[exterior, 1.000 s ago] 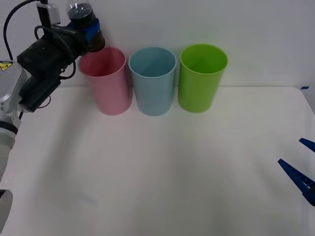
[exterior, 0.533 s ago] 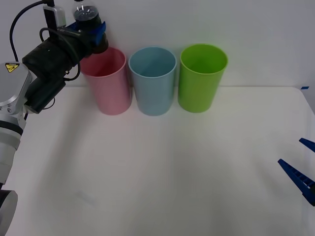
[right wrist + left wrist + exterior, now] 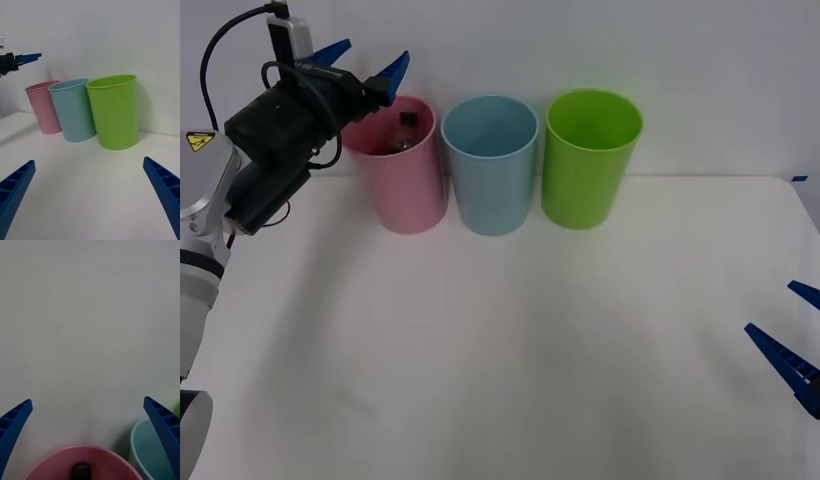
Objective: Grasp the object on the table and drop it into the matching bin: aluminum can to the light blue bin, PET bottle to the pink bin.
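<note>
Released since the earlier frame, PET bottle (image 3: 406, 132) now sits inside the pink bin (image 3: 400, 180); left hand (image 3: 363, 62) spread apart above it, right hand (image 3: 792, 345) parted near the counter's (image 3: 510, 340) right edge; no writing is legible.

Three bins stand in a row at the back of the table (image 3: 510, 360), close to the wall: the pink bin (image 3: 398, 170) on the left, the light blue bin (image 3: 490, 165) in the middle, just beside it, and a third bin (image 3: 590, 160) on the right. The PET bottle (image 3: 406, 133) is inside the pink bin, with its cap up near the rim. The left gripper (image 3: 365, 62) hangs above the back left edge of the pink bin, and the right gripper (image 3: 798, 345) is held well above the table's front right side, well apart from the bins.
</note>
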You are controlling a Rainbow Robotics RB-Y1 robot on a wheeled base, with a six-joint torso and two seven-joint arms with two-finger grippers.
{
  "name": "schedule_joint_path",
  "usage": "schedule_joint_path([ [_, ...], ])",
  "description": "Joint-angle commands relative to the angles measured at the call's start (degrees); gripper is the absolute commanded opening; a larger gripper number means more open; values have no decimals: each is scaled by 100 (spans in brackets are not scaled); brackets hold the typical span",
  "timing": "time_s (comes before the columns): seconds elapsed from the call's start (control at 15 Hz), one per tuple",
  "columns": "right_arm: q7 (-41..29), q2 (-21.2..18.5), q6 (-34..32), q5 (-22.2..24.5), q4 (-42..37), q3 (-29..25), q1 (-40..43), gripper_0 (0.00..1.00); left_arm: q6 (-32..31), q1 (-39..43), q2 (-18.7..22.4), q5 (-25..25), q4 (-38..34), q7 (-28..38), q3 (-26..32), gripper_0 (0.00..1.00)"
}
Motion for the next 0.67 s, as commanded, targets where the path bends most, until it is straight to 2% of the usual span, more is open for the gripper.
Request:
schedule_joint_path([
  [0.07, 0, 0, 0, 0, 0, 0, 0, 100, -168, 206, 222, 400, -73, -90, 9, 100],
  [0.4, 0, 0, 0, 0, 0, 0, 0, 100, -265, 997, 715, 1270, -671, -204, 18, 100],
  [0.67, 0, 0, 0, 0, 0, 0, 0, 100, -414, 2017, 961, 1859, -1471, -266, 299, 100],
])
